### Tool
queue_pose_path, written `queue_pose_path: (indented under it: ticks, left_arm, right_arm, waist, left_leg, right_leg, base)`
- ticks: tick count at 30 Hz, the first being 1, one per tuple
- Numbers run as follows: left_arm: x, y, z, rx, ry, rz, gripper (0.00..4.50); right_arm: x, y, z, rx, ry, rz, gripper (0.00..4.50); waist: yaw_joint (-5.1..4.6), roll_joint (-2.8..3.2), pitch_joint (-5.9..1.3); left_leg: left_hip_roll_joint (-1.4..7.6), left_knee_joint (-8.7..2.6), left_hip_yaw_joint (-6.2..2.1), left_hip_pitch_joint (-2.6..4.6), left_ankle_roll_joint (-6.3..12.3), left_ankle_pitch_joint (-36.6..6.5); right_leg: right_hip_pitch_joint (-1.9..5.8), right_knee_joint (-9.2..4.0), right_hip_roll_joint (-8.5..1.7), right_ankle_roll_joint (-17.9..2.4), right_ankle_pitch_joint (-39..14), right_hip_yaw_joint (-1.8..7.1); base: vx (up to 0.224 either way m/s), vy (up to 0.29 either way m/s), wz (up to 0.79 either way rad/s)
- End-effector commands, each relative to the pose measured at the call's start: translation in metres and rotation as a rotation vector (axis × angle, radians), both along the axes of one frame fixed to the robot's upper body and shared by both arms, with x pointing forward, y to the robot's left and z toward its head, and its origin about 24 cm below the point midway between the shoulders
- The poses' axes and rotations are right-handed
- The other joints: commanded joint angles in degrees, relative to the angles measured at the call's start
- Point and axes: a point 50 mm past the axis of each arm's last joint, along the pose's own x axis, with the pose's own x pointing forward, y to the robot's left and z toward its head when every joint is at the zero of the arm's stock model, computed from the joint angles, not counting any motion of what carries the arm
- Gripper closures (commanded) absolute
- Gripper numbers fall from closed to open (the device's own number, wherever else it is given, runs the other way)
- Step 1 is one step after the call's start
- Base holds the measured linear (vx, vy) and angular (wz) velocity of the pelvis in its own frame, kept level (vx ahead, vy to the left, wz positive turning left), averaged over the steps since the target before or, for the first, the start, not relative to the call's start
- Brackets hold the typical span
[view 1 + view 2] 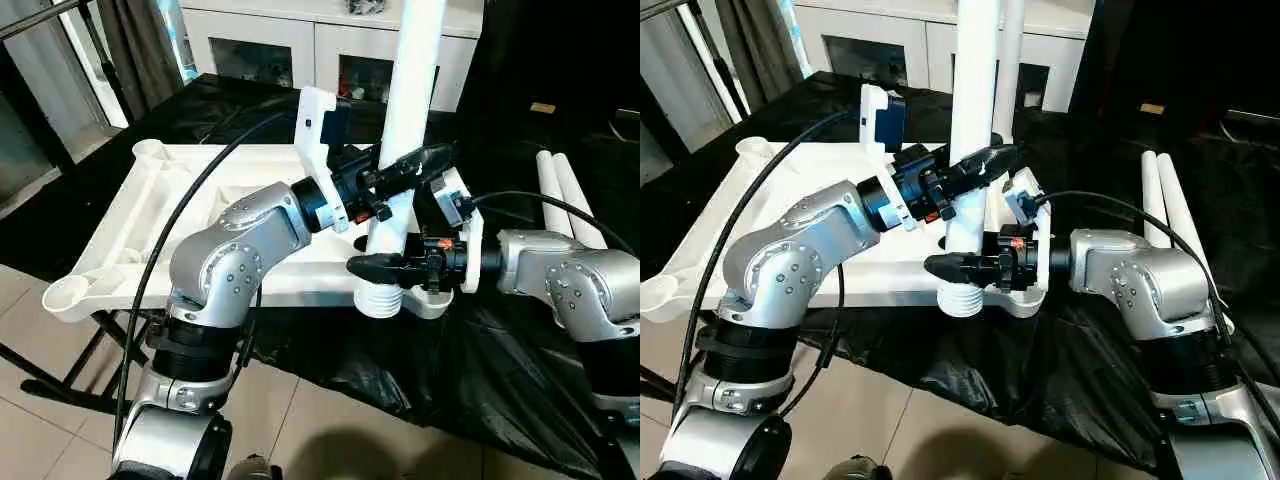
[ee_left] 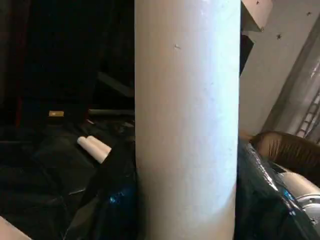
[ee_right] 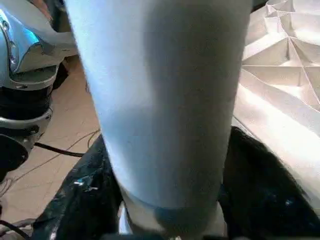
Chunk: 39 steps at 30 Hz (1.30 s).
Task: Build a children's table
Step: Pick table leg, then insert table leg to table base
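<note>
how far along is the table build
One leg looks fitted, at the far right corner. In hand: both pincers, left and right, grip one upright leg at the tabletop's near corner socket. Left: spare legs lying on the black sheet.

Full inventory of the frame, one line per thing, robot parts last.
Tabletop: one, white, underside up on the black-covered surface.
Upright legs: two, white, one standing at the far right corner, one held at the tabletop's near right corner socket, threaded end low.
Spare legs: two seen, white, lying side by side on the black sheet to the right.
Black sheet: one, draped under the parts.
Cabinet: one, white with glass doors, at the back.
Floor tiles: beige, below.
Left gripper: black fingers around the near upright leg, higher up.
Right gripper: black fingers around the leg, near its base.
</note>
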Motion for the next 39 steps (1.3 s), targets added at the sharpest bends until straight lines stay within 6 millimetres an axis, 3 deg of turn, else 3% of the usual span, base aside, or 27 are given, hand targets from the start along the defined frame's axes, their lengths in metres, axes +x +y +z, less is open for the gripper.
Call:
queue_pose_path:
  ticks: [1, 2, 3, 4, 8, 9, 10, 13, 15, 16, 17, 19, 20, 21, 23, 25, 26, 31, 34, 35, 36, 38, 39]
  left_arm:
    - [-0.003, -0.005, 0.005, 0.008, -0.032, -0.043, 2.64]
    - [-0.002, -0.005, 0.004, 0.014, -0.027, -0.033, 2.64]
    - [-0.002, -0.005, 0.003, 0.017, -0.023, -0.026, 2.08]
    - [-0.002, -0.006, 0.003, 0.017, -0.019, -0.039, 1.94]
    - [-0.006, -0.008, 0.008, -0.008, -0.039, -0.064, 1.74]
    - [-0.005, -0.008, 0.010, -0.020, -0.062, -0.050, 1.50]
    - [-0.003, -0.008, 0.014, -0.042, -0.086, -0.023, 1.47]
    - [-0.001, -0.008, 0.024, -0.099, -0.124, 0.011, 1.47]
    - [0.001, -0.005, 0.038, -0.178, -0.149, 0.067, 1.47]
    - [0.002, -0.004, 0.040, -0.191, -0.150, 0.082, 1.47]
    - [0.004, -0.003, 0.043, -0.203, -0.152, 0.097, 1.47]
    - [0.009, 0.009, 0.050, -0.263, -0.148, 0.158, 1.47]
    - [0.013, 0.016, 0.050, -0.268, -0.143, 0.195, 1.47]
    - [0.015, 0.019, 0.050, -0.263, -0.145, 0.216, 1.47]
    - [0.019, 0.023, 0.044, -0.189, -0.159, 0.259, 1.47]
    - [0.024, 0.031, 0.011, 0.130, -0.253, 0.287, 1.47]
    - [0.024, 0.031, 0.011, 0.130, -0.253, 0.287, 1.47]
    - [0.012, 0.041, -0.062, 0.493, -0.242, 0.069, 1.47]
    - [0.010, 0.043, -0.089, 0.576, -0.204, 0.003, 1.47]
    - [0.011, 0.044, -0.098, 0.618, -0.206, -0.015, 1.47]
    - [0.012, 0.047, -0.113, 0.684, -0.187, -0.060, 1.47]
    - [0.013, 0.049, -0.120, 0.718, -0.182, -0.087, 1.47]
    - [0.015, 0.051, -0.126, 0.750, -0.175, -0.104, 1.47]
  right_arm:
    - [0.004, -0.002, 0.002, -0.010, -0.011, -0.024, 2.06]
    - [0.004, -0.001, 0.002, -0.010, -0.012, -0.024, 2.06]
    - [0.004, -0.001, 0.002, -0.009, -0.013, -0.025, 2.28]
    - [0.004, -0.001, 0.001, -0.009, -0.015, -0.027, 2.31]
    - [0.002, -0.001, -0.001, -0.002, -0.025, -0.040, 2.48]
    - [0.002, -0.001, -0.001, 0.002, -0.029, -0.045, 2.51]
    - [0.001, -0.001, -0.001, 0.007, -0.036, -0.056, 2.55]
    - [0.002, -0.001, -0.003, 0.018, -0.048, -0.086, 2.57]
    - [0.005, -0.002, -0.003, 0.041, -0.073, -0.139, 2.57]
    - [0.005, -0.003, -0.002, 0.045, -0.079, -0.155, 2.57]
    - [0.006, -0.003, -0.002, 0.049, -0.085, -0.173, 2.57]
    - [0.009, -0.010, -0.003, 0.032, -0.125, -0.252, 2.58]
    - [0.011, -0.014, -0.003, 0.021, -0.148, -0.298, 2.58]
    - [0.012, -0.016, -0.003, 0.016, -0.161, -0.325, 2.59]
    - [0.013, -0.020, -0.003, -0.002, -0.182, -0.376, 2.59]
    - [0.020, -0.034, -0.004, -0.069, -0.244, -0.547, 2.59]
    - [0.020, -0.034, -0.004, -0.069, -0.244, -0.547, 2.59]
    - [0.019, -0.045, -0.013, -0.167, -0.293, -0.720, 2.59]
    - [0.016, -0.043, -0.018, -0.178, -0.310, -0.755, 2.59]
    - [0.016, -0.042, -0.020, -0.184, -0.328, -0.766, 2.59]
    - [0.016, -0.042, -0.024, -0.202, -0.332, -0.793, 2.59]
    - [0.016, -0.042, -0.026, -0.213, -0.331, -0.807, 2.59]
    - [0.016, -0.043, -0.027, -0.216, -0.327, -0.823, 2.59]
  waist:
    - [0.26, -1.13, -4.38]
    - [0.27, -1.10, -4.38]
    - [0.28, -1.11, -4.35]
    - [0.28, -0.87, -4.38]
    - [0.28, -0.86, -4.39]
    - [0.33, -0.84, -4.36]
    - [0.35, -0.34, -4.37]
    - [0.26, -0.64, -4.36]
    - [0.23, -0.62, -4.43]
    - [0.22, -0.28, -4.42]
    - [0.19, -0.56, -4.42]
    - [0.21, 0.16, -4.41]
    - [0.04, -0.10, -4.35]
    - [0.12, 0.29, -4.43]
    - [-0.04, 0.21, -4.37]
    - [-0.17, 0.29, -4.39]
    - [-0.38, 0.42, -4.47]
    - [-0.47, 1.08, -4.52]
    - [-0.52, 1.27, -4.65]
    - [-0.52, 1.63, -4.71]
    - [-0.54, 1.44, -4.50]
    - [-0.66, 1.34, -4.49]
    - [-0.81, 2.06, -4.51]
  left_leg:
    - [1.07, -3.39, -0.22, 0.73, 1.29, -5.56]
    - [1.05, -3.36, -0.19, 0.74, 1.28, -5.56]
    - [1.07, -3.38, -0.19, 0.74, 1.21, -5.72]
    - [1.08, -3.37, -0.22, 0.78, 1.08, -5.70]
    - [1.05, -3.39, -0.21, 0.75, 0.84, -6.15]
    - [1.08, -3.42, -0.22, 0.78, 0.91, -6.11]
    - [1.07, -3.42, -0.33, 0.76, 0.80, -6.27]
    - [1.12, -3.47, -0.27, 0.75, 0.64, -6.83]
    - [1.06, -3.42, -0.30, 0.73, 0.40, -6.85]
    - [1.06, -3.43, -0.37, 0.68, 0.31, -6.81]
    - [1.00, -3.40, -0.33, 0.74, 0.39, -6.93]
    - [0.86, -3.33, -0.41, 0.71, 0.18, -7.14]
    - [0.83, -3.30, -0.28, 0.64, 0.21, -7.15]
    - [0.73, -3.29, -0.36, 0.67, 0.12, -7.01]
    - [0.75, -3.44, -0.47, 0.64, 0.24, -7.26]
    - [0.73, -3.52, -0.52, 0.69, 0.28, -6.91]
    - [0.72, -3.71, -0.61, 0.65, -0.15, -6.75]
    - [0.80, -4.00, -0.38, 1.07, -1.93, -7.67]
    - [0.74, -3.98, -0.23, 1.17, -2.33, -8.26]
    - [0.74, -3.98, -0.31, 1.17, -2.59, -8.59]
    - [0.68, -4.10, -0.27, 1.11, -2.48, -9.38]
    - [0.74, -4.29, -0.40, 1.09, -2.92, -10.39]
    - [0.72, -4.26, -0.41, 1.18, -2.98, -10.55]
  right_leg:
    - [3.33, -3.90, -3.04, -13.18, -4.16, 1.28]
    - [3.33, -3.90, -3.02, -13.19, -4.11, 1.29]
    - [3.34, -3.95, -3.03, -13.15, -4.39, 1.29]
    - [3.29, -3.96, -3.00, -13.13, -4.19, 1.28]
    - [3.37, -3.97, -3.02, -13.24, -4.05, 1.29]
    - [3.33, -4.01, -3.00, -13.23, -3.88, 1.31]
    - [3.32, -3.95, -3.03, -13.28, -3.95, 1.28]
    - [3.40, -4.17, -3.06, -13.29, -4.07, 1.30]
    - [3.48, -4.12, -3.09, -13.39, -3.69, 1.26]
    - [3.51, -4.05, -3.09, -13.46, -3.50, 1.26]
    - [3.53, -4.12, -3.01, -13.40, -3.38, 1.23]
    - [3.52, -4.09, -2.95, -13.30, -3.69, 1.20]
    - [3.48, -4.26, -2.87, -13.15, -3.76, 1.24]
    - [3.51, -4.19, -2.91, -12.75, -4.37, 1.21]
    - [3.46, -4.49, -2.81, -11.71, -5.90, 1.13]
    - [3.27, -4.70, -2.74, -10.14, -7.35, 1.14]
    - [3.16, -4.45, -2.77, -8.29, -9.07, 1.18]
    - [2.59, -4.57, -2.71, -8.27, -8.29, 1.34]
    - [2.58, -4.35, -2.61, -9.45, -4.91, 1.36]
    - [2.71, -4.08, -2.68, -9.80, -4.44, 1.35]
    - [2.58, -4.67, -2.70, -9.47, -5.44, 1.35]
    - [2.92, -4.38, -2.92, -9.35, -6.62, 1.41]
    - [2.77, -4.47, -2.98, -9.21, -7.42, 1.51]
  base:
    - [0.000, 0.000, 0.00]
    - [0.000, 0.000, 0.00]
    - [0.000, 0.000, 0.00]
    - [0.000, 0.000, 0.00]
    - [0.000, 0.000, 0.00]
    - [0.000, 0.000, 0.00]
    - [0.000, 0.000, 0.00]
    - [0.000, 0.000, 0.00]
    - [0.000, 0.000, 0.00]
    - [0.000, 0.000, 0.00]
    - [0.000, 0.000, 0.00]
    - [0.000, 0.000, 0.00]
    - [0.000, 0.000, 0.00]
    - [0.000, 0.000, 0.00]
    - [0.000, 0.000, 0.00]
    - [0.000, 0.000, 0.00]
    - [0.000, 0.000, 0.00]
    - [0.000, 0.000, 0.00]
    - [0.000, 0.000, 0.00]
    - [0.000, 0.000, 0.00]
    - [0.000, 0.000, 0.00]
    - [0.000, 0.000, 0.00]
    - [0.000, 0.000, 0.00]
